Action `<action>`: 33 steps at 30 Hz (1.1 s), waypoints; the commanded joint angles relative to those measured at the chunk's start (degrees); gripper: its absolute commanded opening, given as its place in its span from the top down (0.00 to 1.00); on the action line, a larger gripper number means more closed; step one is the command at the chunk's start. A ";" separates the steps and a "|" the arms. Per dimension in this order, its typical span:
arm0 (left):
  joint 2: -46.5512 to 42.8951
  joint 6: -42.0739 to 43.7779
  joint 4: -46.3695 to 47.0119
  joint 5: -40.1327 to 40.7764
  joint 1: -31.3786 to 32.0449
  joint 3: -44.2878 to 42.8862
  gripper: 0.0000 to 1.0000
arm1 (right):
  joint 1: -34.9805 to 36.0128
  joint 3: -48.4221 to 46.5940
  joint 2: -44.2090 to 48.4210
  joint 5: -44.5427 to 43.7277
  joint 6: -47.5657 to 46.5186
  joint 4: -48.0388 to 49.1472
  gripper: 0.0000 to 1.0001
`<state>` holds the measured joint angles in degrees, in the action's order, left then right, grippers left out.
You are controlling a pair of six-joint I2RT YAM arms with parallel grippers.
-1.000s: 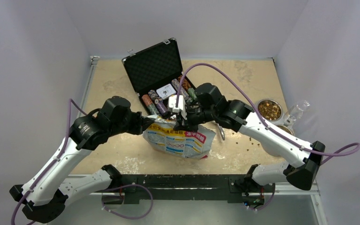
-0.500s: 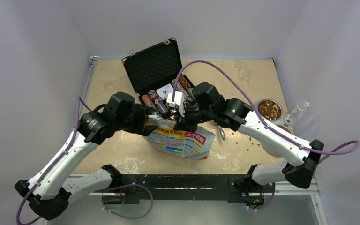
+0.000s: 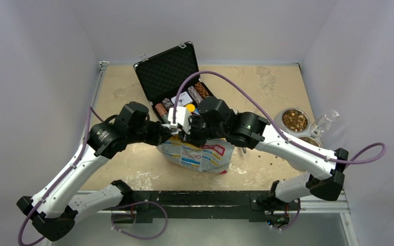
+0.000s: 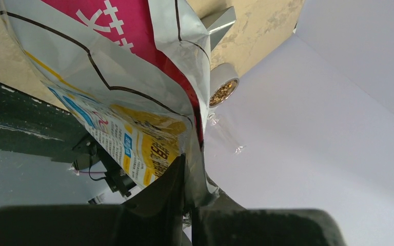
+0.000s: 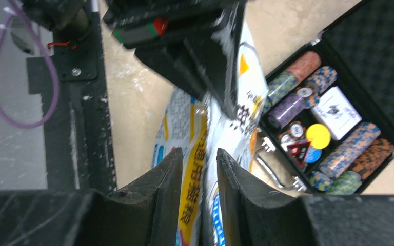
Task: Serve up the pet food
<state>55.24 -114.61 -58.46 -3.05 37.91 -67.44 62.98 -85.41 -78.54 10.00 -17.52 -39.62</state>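
The printed bag [image 3: 200,155] stands on the table between both arms, its top edge raised. My left gripper [image 3: 166,136] is shut on that edge; in the left wrist view its jaws [image 4: 190,171] pinch the foil of the bag [image 4: 107,77]. My right gripper [image 3: 186,137] is just beside it. In the right wrist view its fingers [image 5: 200,156] stand a little apart with the bag [image 5: 195,128] between them, not clamped. The left gripper [image 5: 225,97] shows above, holding the bag's top. Pet food [image 3: 294,120] fills a steel bowl at the right, also seen as pet food [image 4: 222,93].
An open black case [image 3: 168,69] with rolls of poker chips [image 5: 308,77] stands right behind the bag. A glass jar [image 3: 326,120] and a second bowl [image 3: 310,141], partly under the right arm, sit by the right wall. The black rail [image 3: 200,197] runs along the near edge.
My left gripper opened, moved right and shut again on the bag's top edge. My right gripper slid left and opened its jaws from the bag. The bag stayed in place.
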 commanded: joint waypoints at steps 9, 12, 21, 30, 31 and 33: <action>-3.00 -3.48 5.16 2.15 -0.29 0.66 0.94 | 1.79 -1.66 -2.27 -7.32 -5.44 3.84 0.68; -3.00 -3.94 5.67 2.38 -0.29 0.42 0.98 | 1.79 -1.11 -2.64 -11.38 -4.61 2.59 0.67; -1.95 -4.57 3.16 4.37 -0.36 -1.17 1.00 | 2.03 1.51 0.34 -19.89 -7.22 -2.30 1.00; -1.27 -4.47 1.84 3.90 -0.37 -2.60 1.00 | 0.39 5.37 5.50 -15.30 -5.13 -2.59 0.89; -1.18 -4.46 1.79 3.85 -0.34 -2.65 1.00 | 0.39 5.68 5.70 -15.43 -5.05 -1.98 0.87; -1.19 -4.32 1.81 3.88 -0.36 -2.69 1.00 | 0.39 5.13 5.33 -14.92 -4.99 -1.89 0.83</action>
<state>55.07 -117.93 -57.10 -2.39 38.37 -66.85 64.60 -80.05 -75.79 -2.20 -22.94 -37.08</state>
